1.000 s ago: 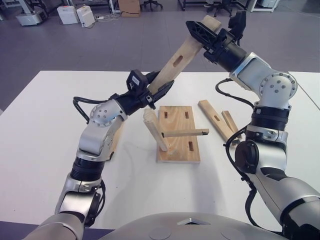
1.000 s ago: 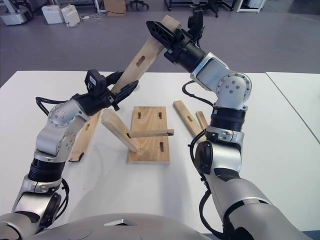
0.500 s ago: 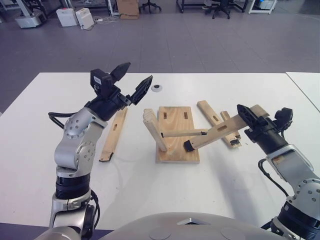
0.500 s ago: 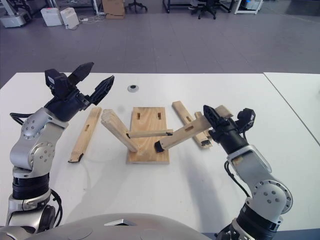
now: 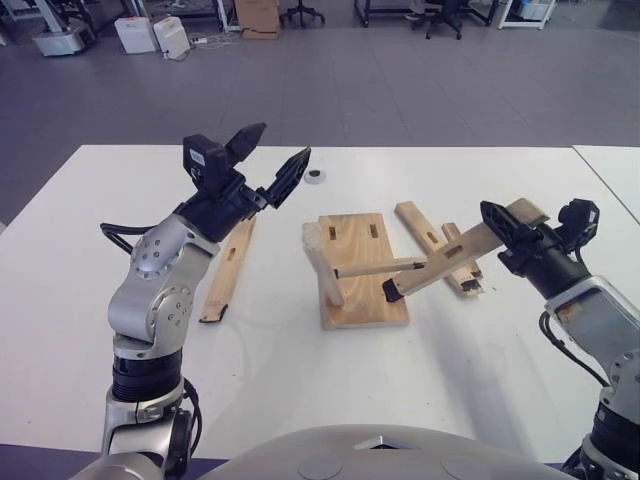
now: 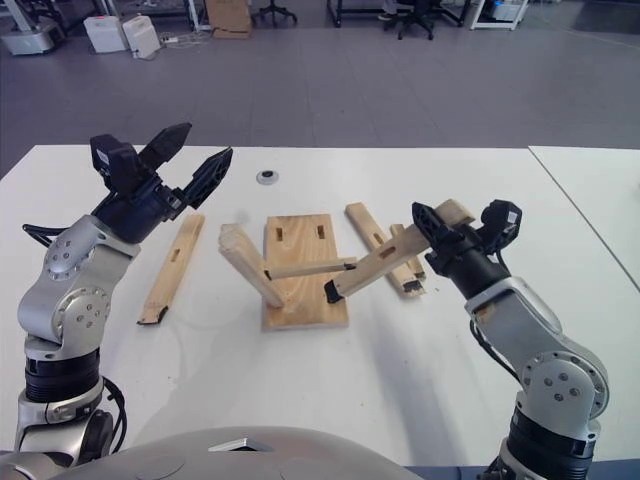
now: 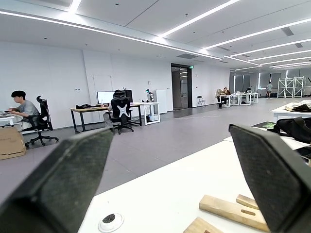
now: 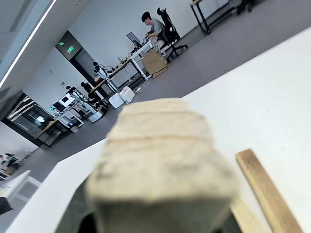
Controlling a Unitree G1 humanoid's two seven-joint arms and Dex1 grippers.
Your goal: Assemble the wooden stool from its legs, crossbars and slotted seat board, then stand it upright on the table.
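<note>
While the left pincer (image 5: 278, 146) gapes apart, the right pincer (image 5: 506, 228) clamps a leg (image 5: 447, 263) that hides its fingers.

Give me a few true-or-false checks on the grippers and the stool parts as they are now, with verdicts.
1. The left gripper is open and holds nothing. True.
2. The right gripper is empty. False: it is shut on the held leg, which slants down toward the seat board.
3. The seat board lies flat on the table. True.
4. No crossbar is fitted to a leg yet. False: one crossbar sticks out of the tilted leg standing on the seat board.
5. No leg lies on the table. False: a loose leg lies to the robot's left of the seat board.
</note>
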